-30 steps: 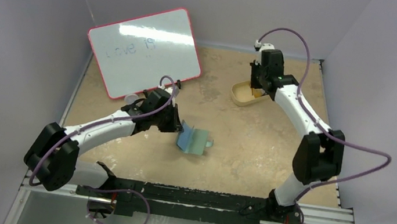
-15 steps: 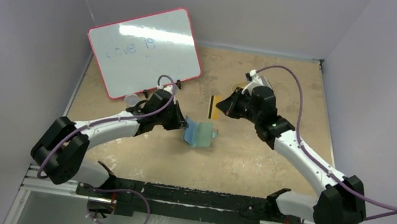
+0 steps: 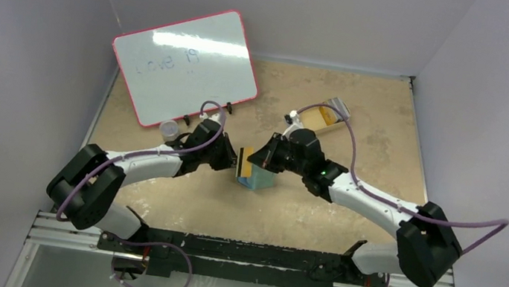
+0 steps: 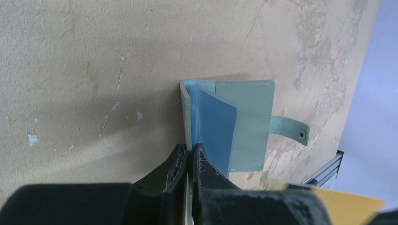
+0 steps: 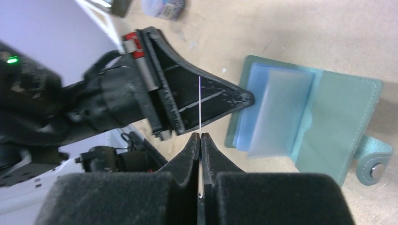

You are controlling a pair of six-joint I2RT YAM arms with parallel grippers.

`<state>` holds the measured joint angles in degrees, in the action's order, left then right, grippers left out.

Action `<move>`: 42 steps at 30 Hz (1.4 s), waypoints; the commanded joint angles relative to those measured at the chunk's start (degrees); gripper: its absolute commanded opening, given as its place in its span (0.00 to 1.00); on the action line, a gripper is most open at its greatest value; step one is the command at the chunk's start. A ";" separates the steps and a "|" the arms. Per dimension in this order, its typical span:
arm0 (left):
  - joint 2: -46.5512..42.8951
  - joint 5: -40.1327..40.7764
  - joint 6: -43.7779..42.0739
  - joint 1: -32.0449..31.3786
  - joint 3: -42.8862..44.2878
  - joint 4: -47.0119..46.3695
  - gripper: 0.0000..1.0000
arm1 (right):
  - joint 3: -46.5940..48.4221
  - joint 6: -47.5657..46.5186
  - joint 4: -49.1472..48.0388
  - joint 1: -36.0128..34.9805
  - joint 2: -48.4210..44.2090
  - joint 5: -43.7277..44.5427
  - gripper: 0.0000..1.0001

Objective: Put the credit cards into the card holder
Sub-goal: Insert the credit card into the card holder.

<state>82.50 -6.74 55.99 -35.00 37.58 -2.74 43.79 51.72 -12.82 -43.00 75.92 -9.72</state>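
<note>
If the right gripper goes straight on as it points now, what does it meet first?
Probably the left gripper, which pinches the card holder edge; the held gold card leads. Depth is unclear.

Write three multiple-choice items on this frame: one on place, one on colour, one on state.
1. Where is the card holder?
A. lifted clear by the right arm
B. open on the table, near its middle
C. folded shut in the far right corner

2. What colour is the card in the right gripper?
A. gold
B. red
C. black

3. What is the left gripper doing?
A. hanging open
B. shut on a card
C. shut on the card holder's edge

Key:
1 B: the top view shows it spread open mid-table.
2 A: the card shows gold in the top and left wrist views.
3 C: the left wrist view shows its fingers pinching the holder's cover.
</note>
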 commanded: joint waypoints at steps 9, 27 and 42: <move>-1.76 0.22 1.32 0.11 -1.28 -3.68 0.00 | 6.15 -1.35 8.79 -2.01 5.55 12.36 0.00; -3.13 -0.74 1.30 0.11 -2.97 -3.84 0.00 | 7.41 -6.48 18.42 -2.03 6.01 18.59 0.00; -3.97 1.11 -4.58 0.11 -4.38 2.25 0.12 | -5.94 -7.77 0.14 4.86 7.15 4.53 0.00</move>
<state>79.99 -6.63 53.30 -35.00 34.22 0.03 39.00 45.15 -7.77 -38.85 83.26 -2.57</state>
